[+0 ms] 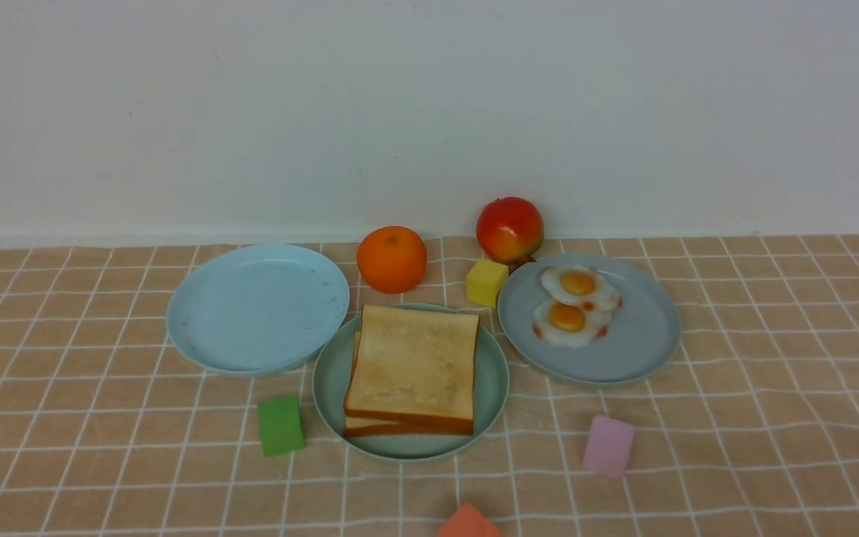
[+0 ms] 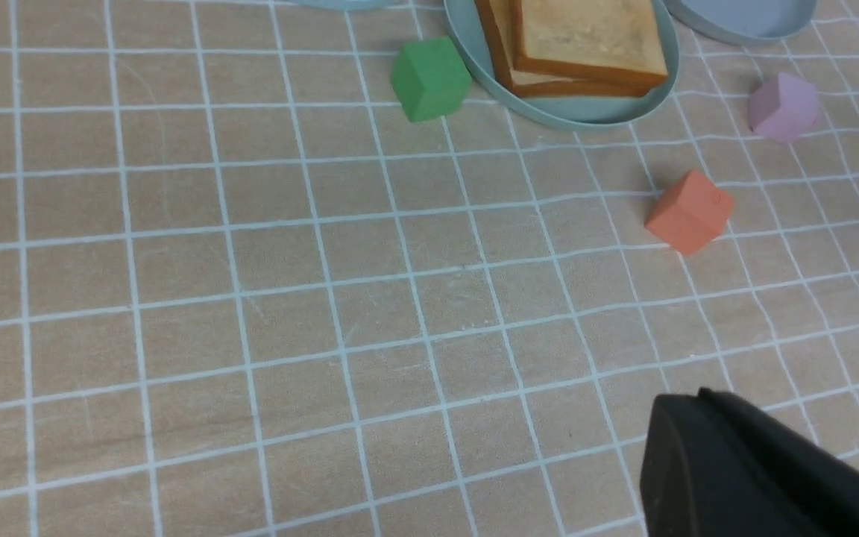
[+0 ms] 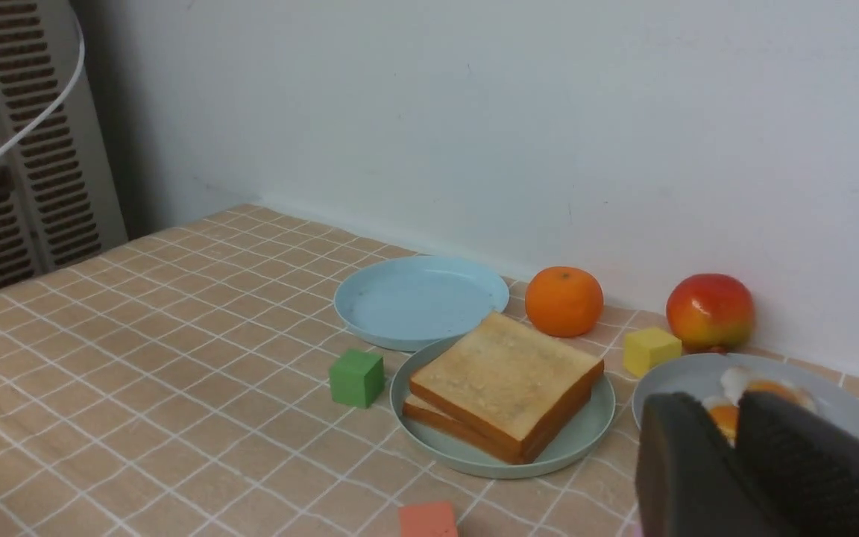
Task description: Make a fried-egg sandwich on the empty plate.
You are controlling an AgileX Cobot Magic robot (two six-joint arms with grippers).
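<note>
The mint-green plate (image 1: 329, 380) sits at the table's middle and carries two toast slices (image 1: 414, 365), one stacked on the other and a little offset. Two fried eggs (image 1: 568, 319) lie on the grey-blue plate (image 1: 646, 335) to its right. Neither gripper shows in the front view. In the left wrist view my left gripper (image 2: 687, 403) is shut on nothing, above bare cloth well short of the toast (image 2: 586, 37). In the right wrist view my right gripper (image 3: 728, 406) stands slightly open and holds nothing. The eggs (image 3: 765, 389) show beyond its tips.
A pale blue plate (image 1: 258, 306) lies at the left. An orange (image 1: 391, 259), an apple (image 1: 509, 229) and a yellow cube (image 1: 486, 283) stand behind the plates. Green (image 1: 281, 425), pink (image 1: 608, 444) and orange-red (image 1: 467, 523) cubes lie in front.
</note>
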